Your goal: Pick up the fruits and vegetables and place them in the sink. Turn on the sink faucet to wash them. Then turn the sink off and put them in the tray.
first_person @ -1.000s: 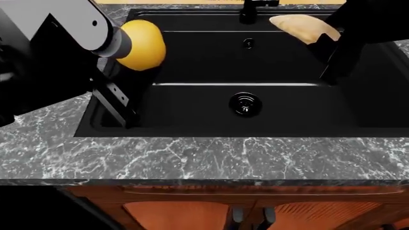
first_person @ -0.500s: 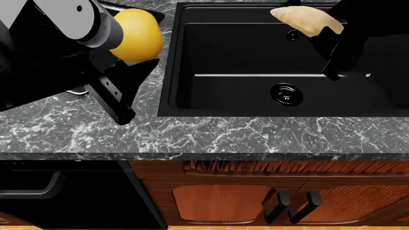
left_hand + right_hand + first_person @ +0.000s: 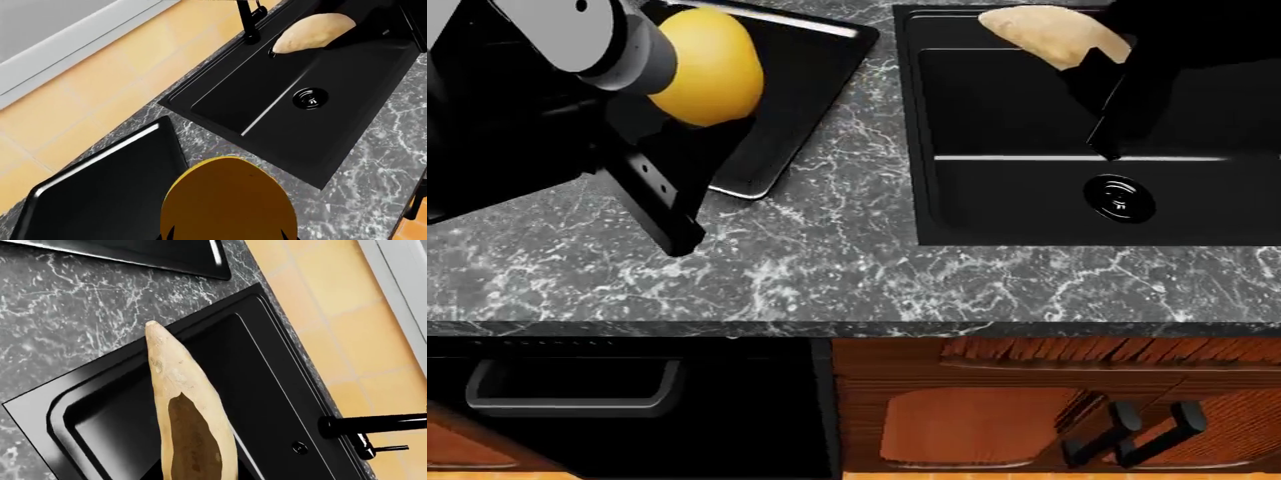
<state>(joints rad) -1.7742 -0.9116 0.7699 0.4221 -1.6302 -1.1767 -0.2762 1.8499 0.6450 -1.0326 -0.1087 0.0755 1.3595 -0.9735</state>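
At upper left, your left claw (image 3: 701, 85) is gripping the lemon (image 3: 705, 66) over the tray (image 3: 787, 90); letting go high risks rolling. Your right claw (image 3: 1101, 75) is gripping the potato (image 3: 1052, 34).

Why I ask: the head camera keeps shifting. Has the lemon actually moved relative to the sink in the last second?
Yes. The lemon left the sink, crossed the counter, and now hangs over the tray.

Left arm (image 3: 507, 60): pale grey housing with flat angular faces, ending in a grey cylindrical wrist collar bearing one small dark round hole. Below it, matte black structure and a long black flat finger (image 3: 657, 205) with two small screw holes. Right arm (image 3: 1194, 40): matte black throughout, with a narrow tapered black finger (image 3: 1124, 105).
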